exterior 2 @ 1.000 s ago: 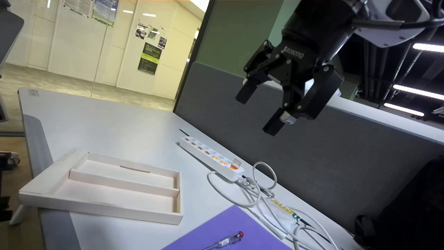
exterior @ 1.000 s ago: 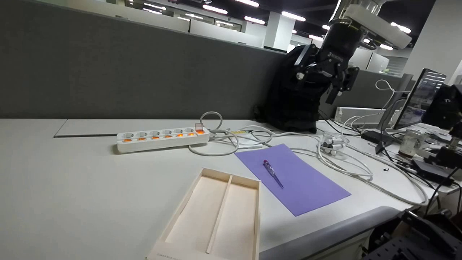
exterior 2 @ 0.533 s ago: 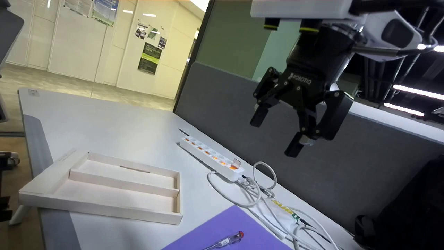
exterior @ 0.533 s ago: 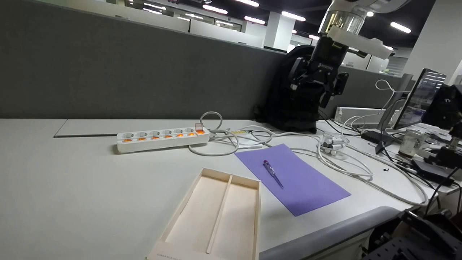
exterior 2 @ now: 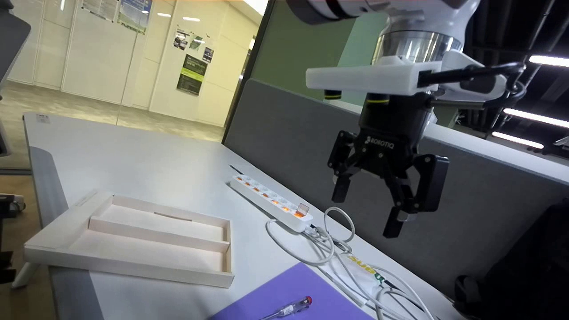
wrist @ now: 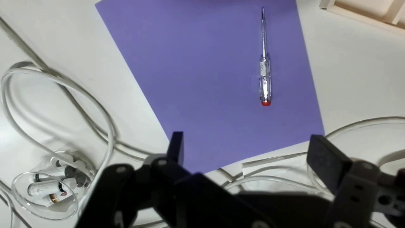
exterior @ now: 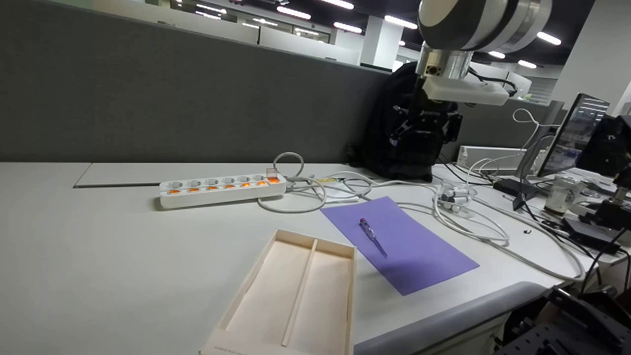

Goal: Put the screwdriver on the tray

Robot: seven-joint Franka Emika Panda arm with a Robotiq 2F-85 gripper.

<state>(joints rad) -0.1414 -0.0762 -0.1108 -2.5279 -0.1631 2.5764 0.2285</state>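
Note:
The slim screwdriver lies on the purple sheet in both exterior views [exterior: 373, 237] [exterior 2: 286, 309], partly cut off by the frame edge in the latter. In the wrist view the screwdriver [wrist: 265, 76] has a clear handle with a red end facing my fingers. The pale wooden tray, with its centre divider, is empty beside the sheet in both exterior views [exterior: 276, 286] [exterior 2: 158, 238]. A corner of the tray [wrist: 364, 18] shows top right in the wrist view. My gripper [exterior 2: 367, 208] points down above the table, open and empty; its fingers [wrist: 248, 145] are apart from the screwdriver.
The purple sheet [exterior: 424, 261] lies on the white table. White cables [exterior: 473, 231] loop beyond it, with a bag of small cylinders [wrist: 57, 183] among them. A white power strip [exterior: 222, 191], black backpack [exterior: 379, 148], dark partition [exterior: 197, 98] and monitor [exterior: 577, 133] stand around.
My gripper has swung from a tilted pose to pointing nearly straight down and has come lower. It stays open. The screwdriver and the tray have not moved.

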